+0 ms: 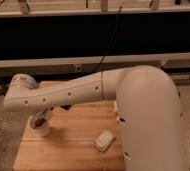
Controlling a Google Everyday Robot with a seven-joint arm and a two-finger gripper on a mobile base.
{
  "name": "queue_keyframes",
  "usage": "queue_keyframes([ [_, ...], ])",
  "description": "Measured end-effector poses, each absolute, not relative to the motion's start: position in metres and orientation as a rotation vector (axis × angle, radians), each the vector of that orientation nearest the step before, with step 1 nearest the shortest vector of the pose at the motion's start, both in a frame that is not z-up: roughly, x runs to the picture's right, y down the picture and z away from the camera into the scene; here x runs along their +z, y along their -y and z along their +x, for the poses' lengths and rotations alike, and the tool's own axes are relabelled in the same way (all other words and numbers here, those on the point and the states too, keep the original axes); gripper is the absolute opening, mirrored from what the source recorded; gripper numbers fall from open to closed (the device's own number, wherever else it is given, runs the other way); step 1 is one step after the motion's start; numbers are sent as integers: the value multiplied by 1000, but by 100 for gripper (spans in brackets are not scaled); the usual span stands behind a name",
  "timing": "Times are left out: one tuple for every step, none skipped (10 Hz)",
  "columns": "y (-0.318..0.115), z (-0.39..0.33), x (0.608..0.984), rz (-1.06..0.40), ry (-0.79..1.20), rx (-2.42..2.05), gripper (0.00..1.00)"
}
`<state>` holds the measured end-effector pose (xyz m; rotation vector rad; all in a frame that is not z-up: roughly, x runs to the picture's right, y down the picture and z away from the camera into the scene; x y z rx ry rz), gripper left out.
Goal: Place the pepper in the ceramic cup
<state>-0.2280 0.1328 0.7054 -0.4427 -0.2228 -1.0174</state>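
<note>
At the left side of the light wooden tabletop (73,150), the small dark red glossy pepper (38,121) shows in the mouth of the small white cylindrical ceramic cup (41,130), at or just under the rim as far as we can judge. Directly above it, tucked beneath the robot's long white forearm (63,95), sits the dark two-finger gripper (46,114). We cannot tell whether it is closed on the pepper or clear of it (the forearm hides most of it).

We take the step in hand to be the release into the cup. To do it well, we would keep the gripper centred over the mouth and free the pepper only once it sits low between the walls. We would then rise straight up, because the cup stands near the tabletop's left edge and a sideways nudge could tip or slide it.

The ceramic cup is the only container we see. It stands upright, and the pepper is the one thing in it. Well apart to the right, a small pale rectangular block (104,141) lies flat on the bare wood, inside nothing.
</note>
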Motion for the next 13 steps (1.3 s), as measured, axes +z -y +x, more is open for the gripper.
queue_keyframes([
  [-133, -228, 705, -442, 221, -1013, 5],
  [-133, -227, 705, -443, 220, -1010, 5],
  [-134, -226, 705, -444, 218, -1000, 5],
  [-134, -225, 705, -445, 216, -997, 5],
  [-134, -225, 705, -445, 216, -995, 5],
  [-134, -225, 704, -445, 216, -993, 5],
  [-134, -225, 704, -446, 217, -989, 5],
  [-134, -225, 704, -446, 215, -986, 5],
  [-134, -225, 704, -447, 213, -985, 5],
  [-134, -225, 704, -448, 211, -985, 5],
  [-134, -224, 703, -449, 210, -984, 5],
  [-133, -224, 703, -450, 208, -980, 5],
  [-133, -224, 703, -450, 206, -978, 5],
])
